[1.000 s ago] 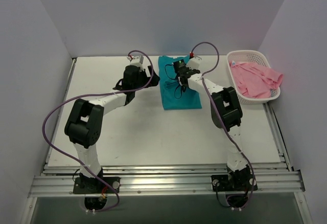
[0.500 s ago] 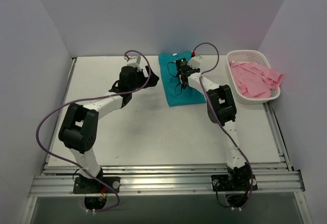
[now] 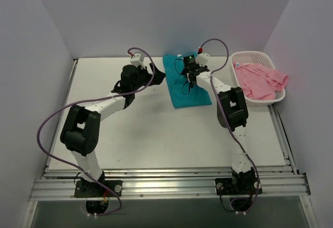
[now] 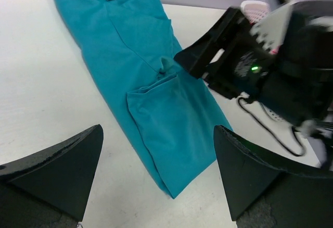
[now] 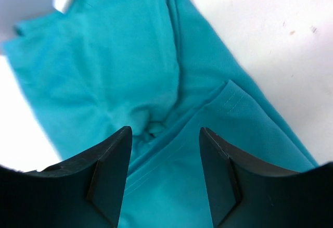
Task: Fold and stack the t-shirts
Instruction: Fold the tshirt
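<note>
Now the teal t-shirt [image 3: 192,95] is lying newly skewed, probably needing straightening; left of it the left gripper [image 4: 157,131] is waiting wide open, empty; over its middle the right gripper [image 5: 165,134] is hovering half-open, gripping nothing; farther right the pink t-shirt [image 3: 257,79] is sitting in the white lattice basket [image 3: 244,53].

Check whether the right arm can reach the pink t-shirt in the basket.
Probably yes: the pink t-shirt lies uncovered in the open-topped basket with nothing above it, and the right gripper hovers open over the teal t-shirt, holding nothing.
</note>
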